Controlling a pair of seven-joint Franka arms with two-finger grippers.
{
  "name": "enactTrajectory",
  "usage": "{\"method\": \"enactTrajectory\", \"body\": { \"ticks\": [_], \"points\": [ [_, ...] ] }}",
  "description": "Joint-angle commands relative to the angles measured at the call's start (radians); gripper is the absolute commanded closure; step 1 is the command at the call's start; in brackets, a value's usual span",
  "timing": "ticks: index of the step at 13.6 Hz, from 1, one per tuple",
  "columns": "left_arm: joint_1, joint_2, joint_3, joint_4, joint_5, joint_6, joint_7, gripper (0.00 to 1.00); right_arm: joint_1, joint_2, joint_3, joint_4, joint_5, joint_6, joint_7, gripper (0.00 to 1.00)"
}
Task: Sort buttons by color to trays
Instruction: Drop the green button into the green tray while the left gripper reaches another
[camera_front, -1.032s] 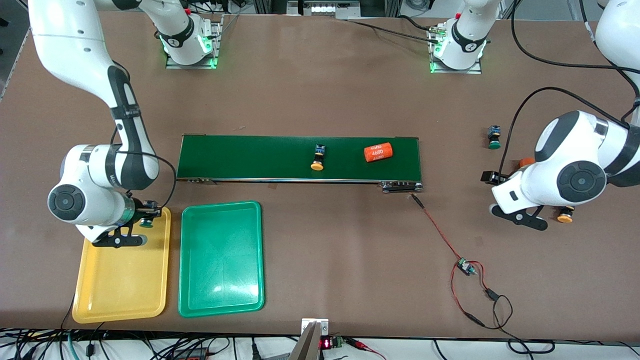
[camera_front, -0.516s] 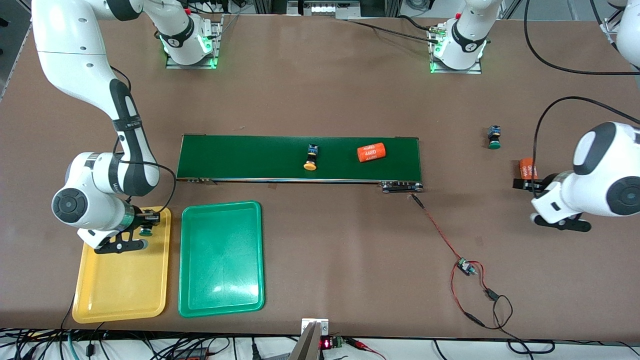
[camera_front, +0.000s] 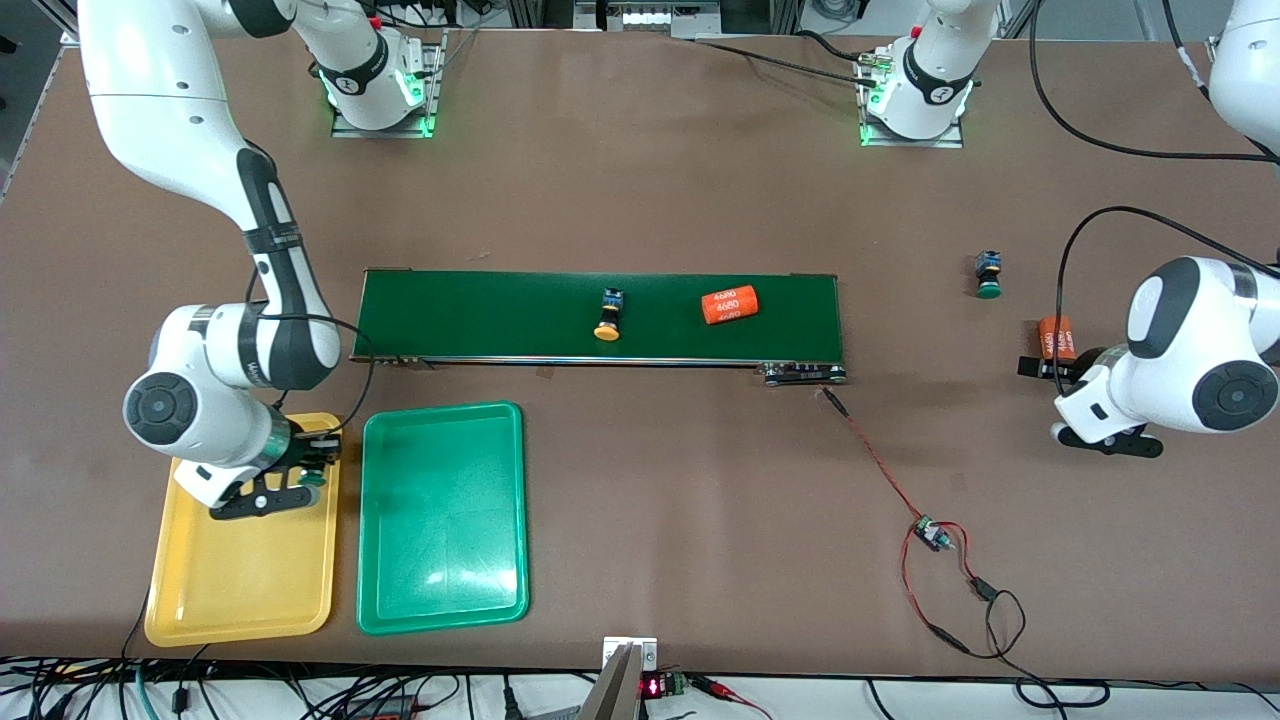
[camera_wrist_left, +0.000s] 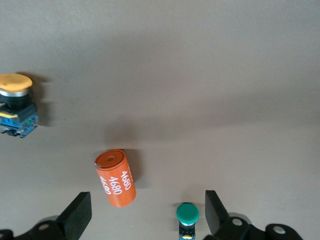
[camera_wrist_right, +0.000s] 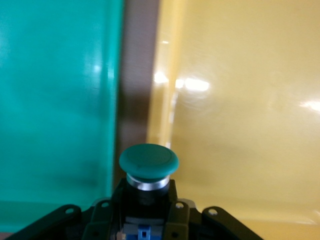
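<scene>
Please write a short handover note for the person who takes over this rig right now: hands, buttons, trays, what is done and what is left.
Right hand: shut on a green button, over the yellow tray near the edge beside the green tray.
Left hand: open, empty, over the table above an orange cylinder and a second green button.
Yellow button lies on the conveyor belt; another yellow button lies on the table at the left arm's end.
Done: nothing in either tray.
Left: all four buttons.

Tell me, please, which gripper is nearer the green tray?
Right. The right gripper, shut on a green-capped button, hangs over the yellow tray beside the green tray; the left gripper is at the table's left-arm end.
</scene>
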Motion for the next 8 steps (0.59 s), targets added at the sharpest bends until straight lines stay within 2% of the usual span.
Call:
{"method": "enactTrajectory", "body": {
  "ticks": [1, 4, 8],
  "points": [
    [-0.074, -0.209, 0.127, -0.253, -0.13, 0.131, 0.04, 0.0, 0.004, 0.006, 0.038, 0.017, -0.002, 0.001, 0.027, 1.0],
    [-0.118, -0.278, 0.19, -0.426, -0.158, 0.188, 0.08, 0.0, 0.034, 0.042, 0.05, 0.055, -0.002, 0.009, 0.055, 1.0],
    [-0.118, -0.265, 0.23, -0.548, -0.16, 0.189, 0.117, 0.0, 0.065, 0.101, 0.05, 0.119, -0.002, 0.01, 0.103, 1.0]
  ]
}}
